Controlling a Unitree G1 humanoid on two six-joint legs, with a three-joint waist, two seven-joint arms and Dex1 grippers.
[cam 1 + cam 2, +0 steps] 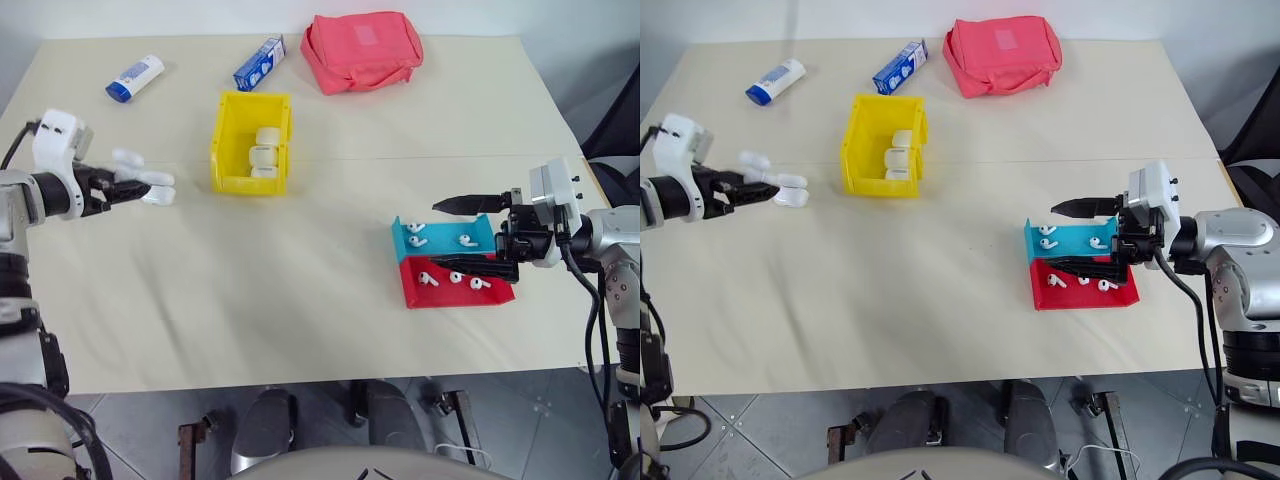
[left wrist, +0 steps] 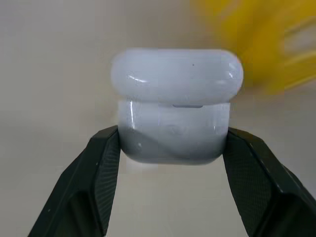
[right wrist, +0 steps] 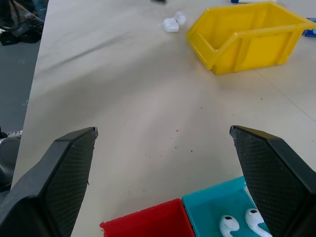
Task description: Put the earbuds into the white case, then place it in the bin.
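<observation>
While the left gripper point(image 1: 150, 187) hangs over the left side of the desk point(image 1: 300, 300), it's got a white case point(image 2: 174, 111) pinched between its two black fingers point(image 2: 98, 173), clamped on the lower half with the lid propped open above it. That puts the case just left of the bin point(image 1: 251, 141) and near it, but not over it. The bin is bright yellow, sitting a bit left of centre toward the far half of the desk, and it holds a few more white cases stacked along its right side.

Over on the right, the right gripper point(image 1: 470, 235) points leftward with its fingers spread wide apart and nothing between them. It sits right over the shallow tray point(image 1: 452, 262), which has a teal far half and a red near half. The earbuds point(image 1: 418, 228) are lying loose in there, some in the teal part and some in the red.

Along the far edge there's a white-and-blue tube point(image 1: 134, 78) at the left, a small blue-and-white box point(image 1: 259, 62) beside it, and a red fabric pouch point(image 1: 362, 50) further right, all well apart from both grippers.
</observation>
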